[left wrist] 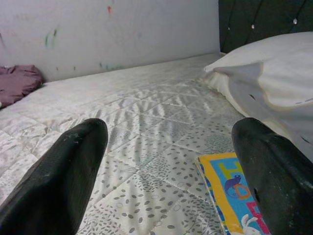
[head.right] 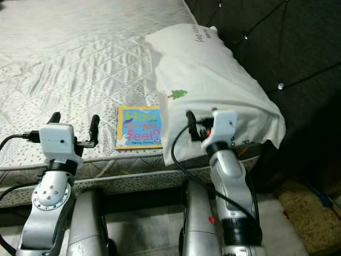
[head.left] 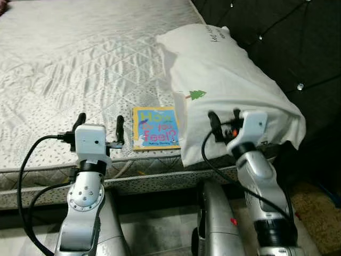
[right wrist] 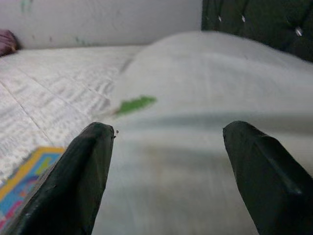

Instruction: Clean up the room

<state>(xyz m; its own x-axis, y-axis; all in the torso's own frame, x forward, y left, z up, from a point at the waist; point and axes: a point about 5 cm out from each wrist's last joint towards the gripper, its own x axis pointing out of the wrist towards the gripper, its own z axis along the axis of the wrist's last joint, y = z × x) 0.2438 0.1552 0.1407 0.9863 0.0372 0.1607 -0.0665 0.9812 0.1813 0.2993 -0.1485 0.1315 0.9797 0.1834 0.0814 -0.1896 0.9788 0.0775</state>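
Left of the book (head.left: 155,128), you've got the left gripper (head.left: 99,128) over the near edge of the bed (head.left: 80,58), fingers spread wide with nothing between them. From its wrist camera you see both black fingers (left wrist: 58,176) apart, the quilted bed cover running away to a marked white wall (left wrist: 107,34), and a purple cloth (left wrist: 17,85) bunched far off from the book at the wall end.

Your book lies flat near the bed's front edge, yellow border, blue cover, title reading "How do you feel?". Its right edge sits against or just under the pillow's edge; you can't tell which.

Right of the book, the white pillow (head.left: 224,80) lies on the bed against the dark tufted headboard (head.left: 287,37), a small green tree print (head.left: 197,95) on the side facing the book, and its near end hanging over the bed's front edge.

Your right gripper (head.right: 201,124) is up against that near end of the pillow, further right of the book, fingers well open and gripping nothing. Its wrist view gives you the two fingertips (right wrist: 73,176) apart with the pillow just ahead between them, blurred.

Below the bed edge, right of the book, you see a tan rug (head.left: 317,205) on the floor by the headboard.
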